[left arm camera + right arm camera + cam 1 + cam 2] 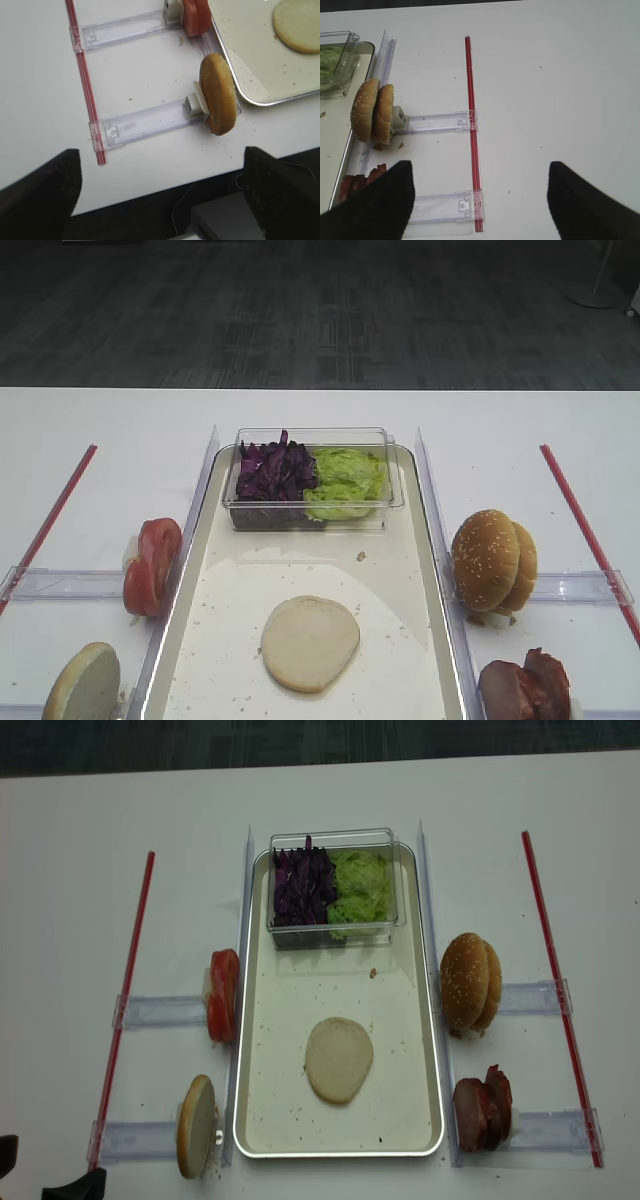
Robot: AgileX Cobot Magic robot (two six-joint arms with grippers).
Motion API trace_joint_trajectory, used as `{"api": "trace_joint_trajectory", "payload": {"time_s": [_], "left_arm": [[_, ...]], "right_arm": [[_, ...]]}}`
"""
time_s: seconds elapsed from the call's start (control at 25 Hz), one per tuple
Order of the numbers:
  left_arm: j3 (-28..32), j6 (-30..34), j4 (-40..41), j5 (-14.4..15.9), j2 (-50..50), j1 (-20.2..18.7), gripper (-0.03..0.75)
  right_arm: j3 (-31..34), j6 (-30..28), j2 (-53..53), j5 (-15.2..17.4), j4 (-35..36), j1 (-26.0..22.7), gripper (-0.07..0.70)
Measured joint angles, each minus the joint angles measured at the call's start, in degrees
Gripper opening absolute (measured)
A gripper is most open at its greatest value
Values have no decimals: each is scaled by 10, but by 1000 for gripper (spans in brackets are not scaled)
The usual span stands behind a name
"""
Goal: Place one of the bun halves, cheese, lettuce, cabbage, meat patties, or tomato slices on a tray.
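Observation:
A pale bun half (310,642) lies flat on the silver tray (400,570). A second bun half (218,93) stands on edge in a clear holder left of the tray. Tomato slices (152,565) stand further back on the left. Meat patties (525,688) sit at the near right. Purple cabbage (274,470) and green lettuce (343,478) fill a clear tub at the tray's far end. No cheese is in view. My left gripper (162,195) hangs open and empty over the table's near edge. Over bare table beside a red strip (471,115), my right gripper (480,200) is open and holds nothing.
Brown sesame buns (492,560) stand on edge in a holder right of the tray. Clear plastic rails (437,121) and red strips (50,515) lie on the white table on both sides. Crumbs speckle the tray floor.

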Motion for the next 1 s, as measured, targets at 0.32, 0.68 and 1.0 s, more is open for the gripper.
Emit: {"api": "trace_joint_trajectory", "payload": {"time_s": [0.32,0.68,1.0], "left_arm": [[22,0,5,-36,0,0,599],[22,0,5,-39,0,0,599],[24,0,5,-39,0,0,599]], "right_arm": [[0,-4,0,0,0,0,571],[0,-4,0,0,0,0,571],[0,-4,0,0,0,0,571]]}}
